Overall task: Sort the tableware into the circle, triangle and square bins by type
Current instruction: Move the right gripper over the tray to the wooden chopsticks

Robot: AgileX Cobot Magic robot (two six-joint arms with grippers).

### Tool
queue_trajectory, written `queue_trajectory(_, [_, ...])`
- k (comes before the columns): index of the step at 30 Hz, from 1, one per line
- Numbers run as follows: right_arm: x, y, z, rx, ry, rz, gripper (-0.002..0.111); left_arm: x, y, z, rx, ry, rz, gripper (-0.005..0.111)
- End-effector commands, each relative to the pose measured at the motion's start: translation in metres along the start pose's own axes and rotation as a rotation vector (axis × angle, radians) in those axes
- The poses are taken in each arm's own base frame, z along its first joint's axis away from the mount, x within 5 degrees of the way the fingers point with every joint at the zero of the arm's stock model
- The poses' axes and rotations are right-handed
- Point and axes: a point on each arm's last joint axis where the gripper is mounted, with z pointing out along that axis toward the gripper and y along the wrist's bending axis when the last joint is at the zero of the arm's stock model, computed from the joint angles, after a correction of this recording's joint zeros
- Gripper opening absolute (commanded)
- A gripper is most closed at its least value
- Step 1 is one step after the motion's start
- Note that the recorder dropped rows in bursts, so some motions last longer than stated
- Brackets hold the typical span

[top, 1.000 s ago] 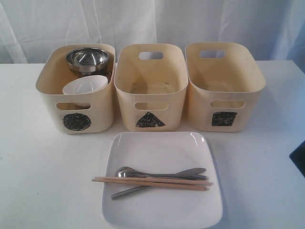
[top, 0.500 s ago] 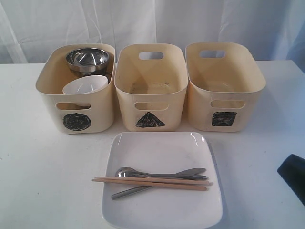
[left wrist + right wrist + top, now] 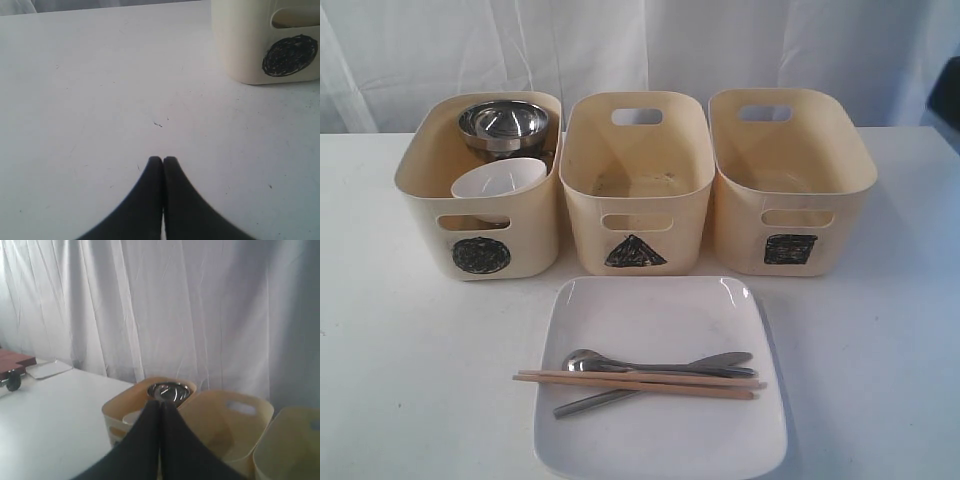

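Hovering low over the bare table (image 3: 100,100), left gripper (image 3: 162,159) has its fingertips pressed together, nothing held, circle bin (image 3: 240,50) near. Right gripper (image 3: 160,402) likewise closed and empty, held high, aimed toward the curtain (image 3: 150,300). Large white plate (image 3: 660,310) sits just before the triangle bin (image 3: 582,200); chopsticks (image 3: 640,382) and cutlery (image 3: 720,362) lie across it, chopstick tips overhanging its left edge, bare table on both sides.

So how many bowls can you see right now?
2. The large steel bowl sits at the back of the circle bin, and the small white bowl sits in front of it in the same bin. Anything beneath them is hidden.
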Motion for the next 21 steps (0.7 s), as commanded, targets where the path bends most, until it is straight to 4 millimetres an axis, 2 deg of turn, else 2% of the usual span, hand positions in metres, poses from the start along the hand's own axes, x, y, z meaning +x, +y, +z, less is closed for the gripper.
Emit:
queue_trajectory(1, [0.013,-0.018,0.030,-0.025,0.136,0.090,0.000,0.001,-0.001,0.000,0.010,0.002,-0.014,0.000])
queue_trajectory(8, [0.042,-0.036,0.062,-0.107,0.318,0.114,0.000,0.001,-0.001,0.000,0.010,0.002,-0.014,0.000])
queue_trajectory(12, [0.055,-0.044,0.074,-0.137,0.380,0.092,0.000,0.001,-0.001,0.000,0.010,0.002,-0.014,0.000])
queue_trajectory(19, [0.079,-0.058,0.093,-0.154,0.471,0.206,0.000,0.001,-0.001,0.000,0.010,0.002,-0.014,0.000])
queue_trajectory(21, [0.088,-0.062,0.098,-0.167,0.507,0.187,0.000,0.001,-0.001,0.000,0.010,0.002,-0.014,0.000])
